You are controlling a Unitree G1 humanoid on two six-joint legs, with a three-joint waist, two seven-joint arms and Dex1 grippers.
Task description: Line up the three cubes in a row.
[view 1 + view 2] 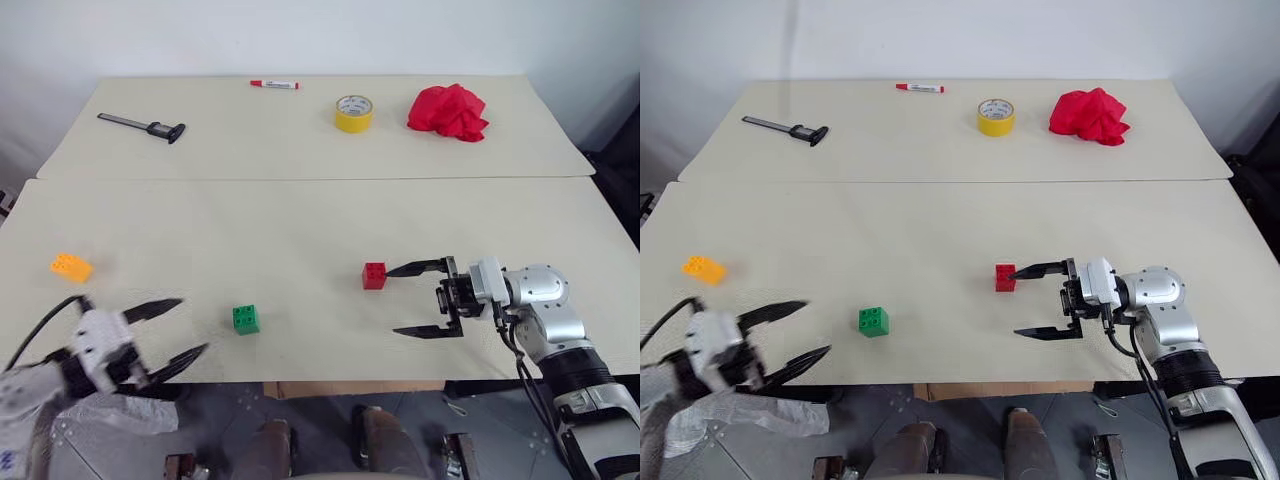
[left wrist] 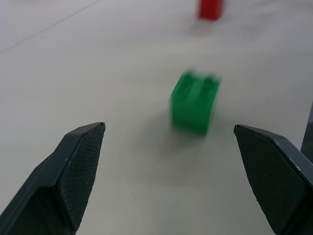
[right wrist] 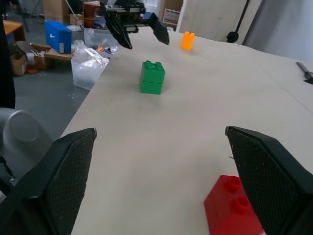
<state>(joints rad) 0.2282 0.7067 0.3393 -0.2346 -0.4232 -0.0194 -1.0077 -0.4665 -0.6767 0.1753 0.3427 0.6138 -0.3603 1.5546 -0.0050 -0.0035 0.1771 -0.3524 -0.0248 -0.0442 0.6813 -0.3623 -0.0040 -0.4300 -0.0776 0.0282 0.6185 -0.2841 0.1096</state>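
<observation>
1. The three studded bricks are scattered, not yet in a row. The orange brick sits far off at the left edge of the near table. The green brick lies left of centre near the front edge, and the red brick lies right of centre, a little farther back.
2. The right gripper hangs just right of the red brick, pointing leftward with its jaws spread wide and nothing between them. Its far finger tip is just beside the brick; I cannot tell whether it touches. My guess is it is placed there to take or nudge that brick.
3. The left gripper hovers at the near left corner, jaws also splayed and empty, aimed toward the green brick. That suggests green is its target, with orange left well apart for later.
4. On the far table lie a black caliper, a red marker, a yellow tape roll and a crumpled red cloth, all well clear of the bricks.
5. The left wrist view shows the green brick lined up between the two finger pads, which the head views only hint at.
6. The right wrist view shows that the red brick sits toward one finger, not centred. It also shows a clear plastic tub and a blue box on the floor past the table's left end.
</observation>
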